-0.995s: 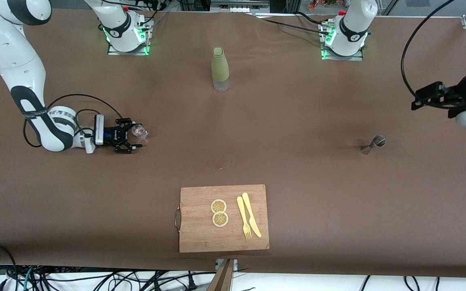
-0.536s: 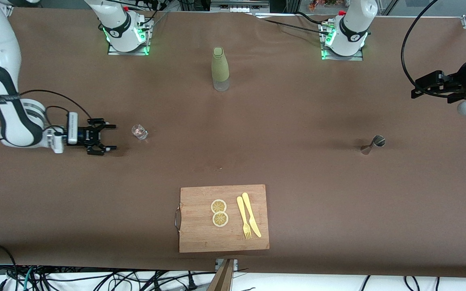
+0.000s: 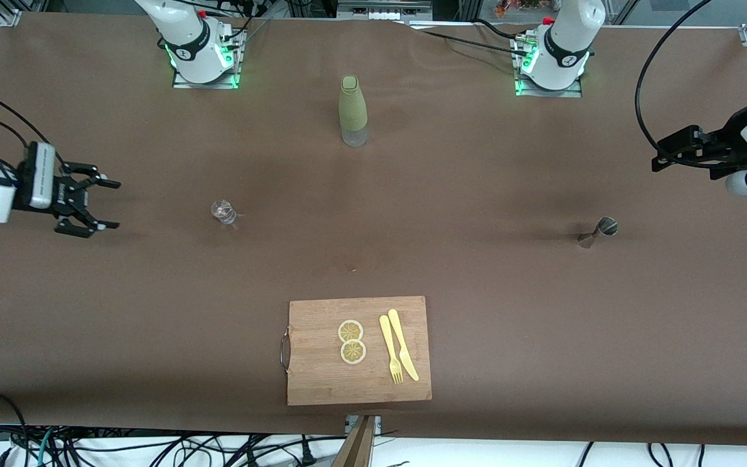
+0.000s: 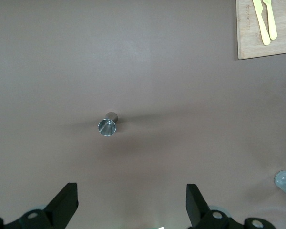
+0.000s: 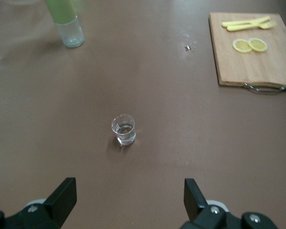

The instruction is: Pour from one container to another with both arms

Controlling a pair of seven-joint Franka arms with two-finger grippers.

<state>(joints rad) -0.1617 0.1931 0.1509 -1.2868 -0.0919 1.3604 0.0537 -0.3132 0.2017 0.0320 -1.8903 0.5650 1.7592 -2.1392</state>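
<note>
Now both claws stand empty, fingers spread apart. Right claw (image 3: 104, 204) hangs over the table (image 3: 451, 194) at the right arm's end, well apart from the glass cup (image 3: 223, 211), which holds clear liquid. Left claw (image 4: 131, 202) hovers above and near the upright jigger (image 3: 598, 231). By the look, the pouring is done; nothing obvious remains.

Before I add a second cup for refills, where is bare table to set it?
The widest bare stretch runs between the small clear glass cup and the silvery metal jigger, bordered by the olive-green bottle and the wooden cutting board. The board itself is crowded: lemon slices and yellow cutlery. The open right gripper and left gripper hover at the table's ends.
</note>
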